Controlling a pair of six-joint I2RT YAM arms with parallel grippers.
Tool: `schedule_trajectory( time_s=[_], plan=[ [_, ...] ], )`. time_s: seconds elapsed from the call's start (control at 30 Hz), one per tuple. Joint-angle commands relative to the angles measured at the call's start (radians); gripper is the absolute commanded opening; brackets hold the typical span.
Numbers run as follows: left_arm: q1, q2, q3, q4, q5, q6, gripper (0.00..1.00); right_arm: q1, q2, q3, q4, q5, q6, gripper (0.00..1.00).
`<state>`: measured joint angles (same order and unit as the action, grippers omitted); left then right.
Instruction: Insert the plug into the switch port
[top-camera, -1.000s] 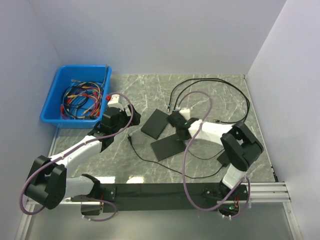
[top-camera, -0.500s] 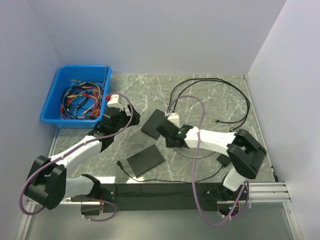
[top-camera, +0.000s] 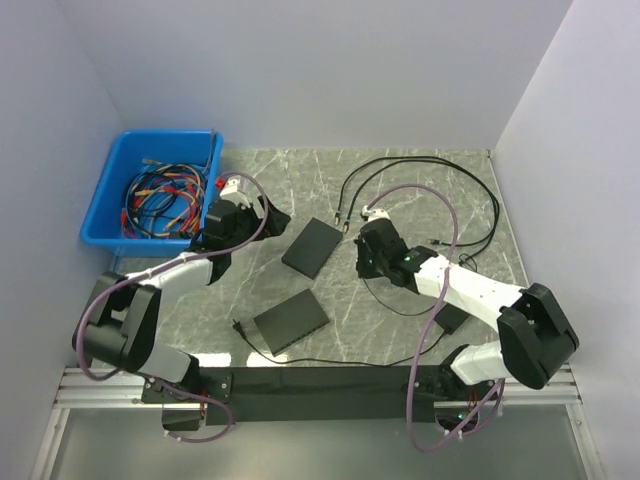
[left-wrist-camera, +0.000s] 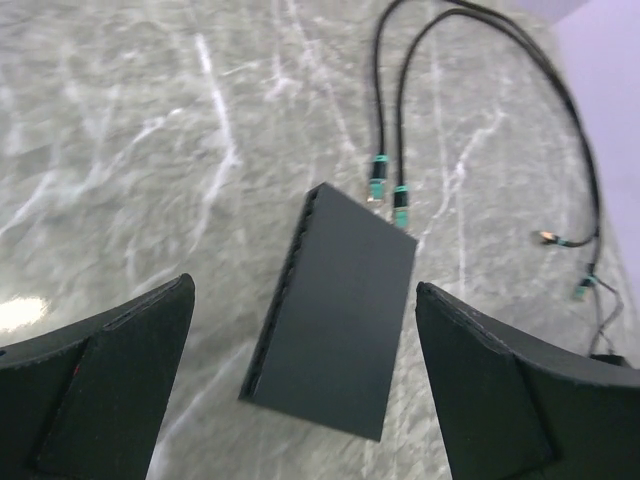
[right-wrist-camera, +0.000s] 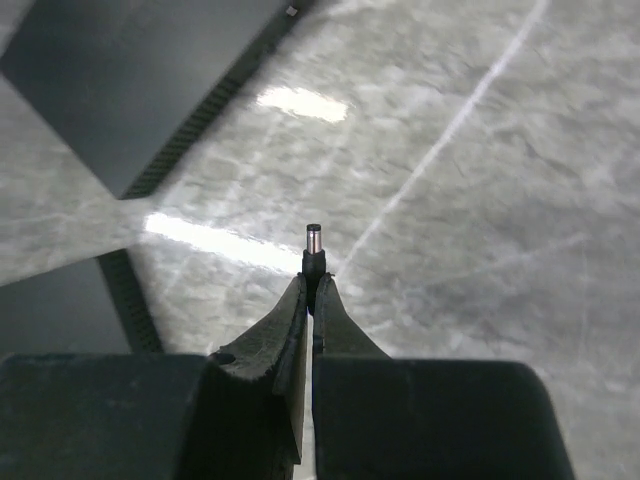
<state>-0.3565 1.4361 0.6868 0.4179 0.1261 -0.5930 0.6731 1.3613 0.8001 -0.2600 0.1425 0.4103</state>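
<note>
My right gripper (right-wrist-camera: 311, 285) is shut on a black barrel plug (right-wrist-camera: 313, 246) whose metal tip sticks out beyond the fingertips, above bare table. In the top view this gripper (top-camera: 370, 258) hovers right of two black switches, the far one (top-camera: 312, 247) and the near one (top-camera: 291, 320). Both show at the left of the right wrist view, the far one (right-wrist-camera: 140, 80) and the near one (right-wrist-camera: 50, 305). My left gripper (top-camera: 272, 218) is open and empty, just left of the far switch. In the left wrist view (left-wrist-camera: 303, 292) that switch (left-wrist-camera: 335, 320) lies ahead between the fingers.
A blue bin (top-camera: 112, 180) of coloured cables stands at the back left. Black cables with teal plugs (left-wrist-camera: 386, 192) loop behind the far switch. The plug's cable (top-camera: 330, 360) curves right to a black adapter (top-camera: 450, 318).
The near switch slid toward the near left a second ago and now lies still. My right gripper moved back right with the plug. My left gripper moved a little farther back.
</note>
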Motion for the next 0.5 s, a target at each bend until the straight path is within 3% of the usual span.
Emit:
schedule_trajectory(
  time_s=[0.0,0.17,0.23,0.4,0.47],
  plan=[
    [0.01,0.036,0.0,0.257,0.156,-0.024,0.99,-0.027,-0.01,0.016,0.119,-0.177,-0.059,0.0],
    [0.008,0.089,-0.03,0.402,0.132,0.067,0.97,-0.03,0.08,0.096,0.119,-0.261,-0.08,0.0],
    [0.014,0.102,-0.085,0.558,0.142,0.073,0.98,-0.03,0.136,0.114,0.111,-0.267,-0.087,0.0],
    [0.074,0.24,-0.014,0.582,0.305,0.058,0.94,-0.03,0.222,0.143,0.094,-0.209,-0.093,0.0],
    [0.1,0.314,0.02,0.634,0.433,0.027,0.9,-0.03,0.246,0.163,0.07,-0.184,-0.1,0.0]
  ],
)
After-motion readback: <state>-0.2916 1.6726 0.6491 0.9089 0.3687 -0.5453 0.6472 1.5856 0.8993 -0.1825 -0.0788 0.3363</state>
